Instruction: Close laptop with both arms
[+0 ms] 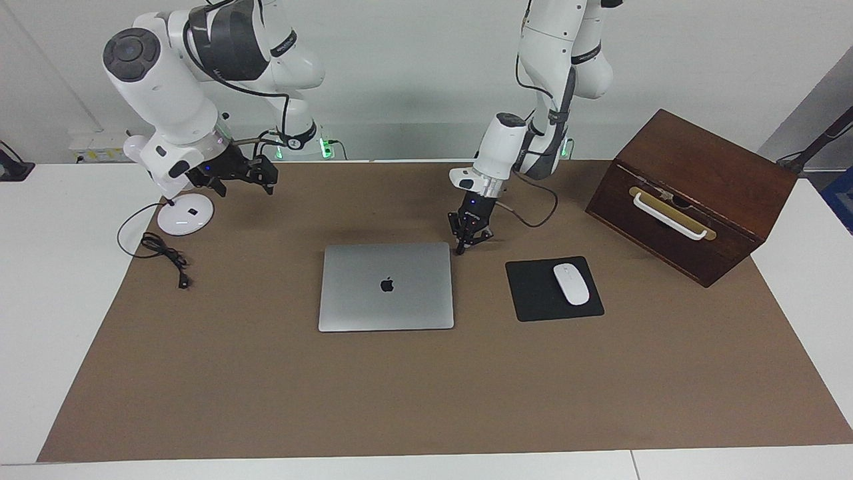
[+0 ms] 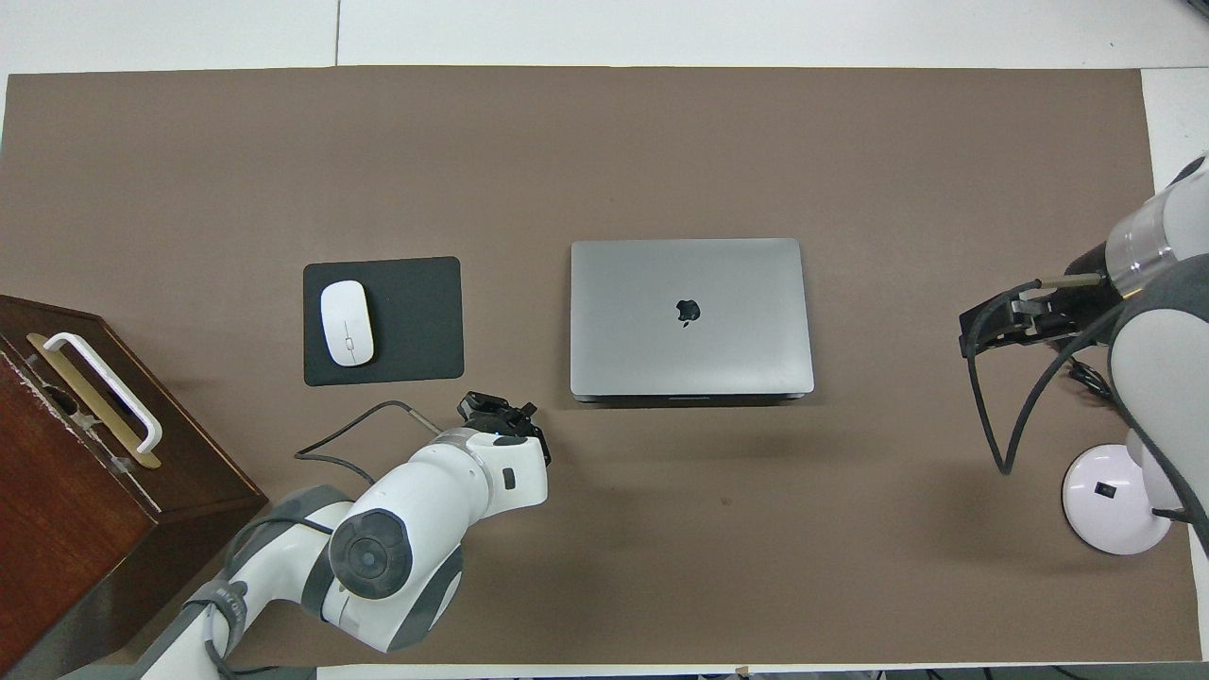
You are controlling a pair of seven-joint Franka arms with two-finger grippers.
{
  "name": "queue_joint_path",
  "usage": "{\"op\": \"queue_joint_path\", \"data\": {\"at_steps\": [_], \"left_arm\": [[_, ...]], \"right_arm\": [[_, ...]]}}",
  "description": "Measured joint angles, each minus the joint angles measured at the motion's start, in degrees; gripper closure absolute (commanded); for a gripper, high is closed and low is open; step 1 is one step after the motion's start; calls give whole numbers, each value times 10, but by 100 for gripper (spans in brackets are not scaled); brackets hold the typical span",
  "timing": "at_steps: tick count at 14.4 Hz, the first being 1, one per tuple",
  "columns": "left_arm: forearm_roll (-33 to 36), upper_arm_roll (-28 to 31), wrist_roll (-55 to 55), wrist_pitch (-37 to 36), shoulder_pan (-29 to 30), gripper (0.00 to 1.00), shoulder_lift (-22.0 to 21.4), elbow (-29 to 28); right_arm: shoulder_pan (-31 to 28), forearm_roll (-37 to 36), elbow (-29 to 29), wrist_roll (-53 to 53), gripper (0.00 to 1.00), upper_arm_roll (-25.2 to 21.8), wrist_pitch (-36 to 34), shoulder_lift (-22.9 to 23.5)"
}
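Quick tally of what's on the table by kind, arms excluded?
Laptop, closed: 1
Mouse pad: 1
Mouse: 1
Wooden box: 1
Lamp base: 1
Loose cable: 1
Total: 6

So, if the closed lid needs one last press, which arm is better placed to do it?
Probably the left: the left gripper hangs low beside the laptop, at its corner nearest the robots. The right gripper waits high above bare mat.
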Motion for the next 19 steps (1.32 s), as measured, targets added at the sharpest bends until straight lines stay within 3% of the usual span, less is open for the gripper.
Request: {"op": "queue_joint_path", "data": {"at_steps": [7,12,14,15,16,19], "left_arm": [[0,6,0,-258,55,100,-151,8],[0,11,26,-460,130,98,-215,87],[0,12,36,-526,169,55,-217,130],[0,13,39,-554,189,10,-216,152],[0,13,39,-574,206,0,-216,169],[0,14,40,-596,253,0,-216,195]], "right_arm": [[3,0,1,0,0,0,0,-4],[3,0,1,0,0,0,0,-12],[3,0,1,0,0,0,0,-12],[3,0,1,0,0,0,1,-12],[3,0,1,0,0,0,2,-12],[2,0,1,0,0,-1,3,-12]]}}
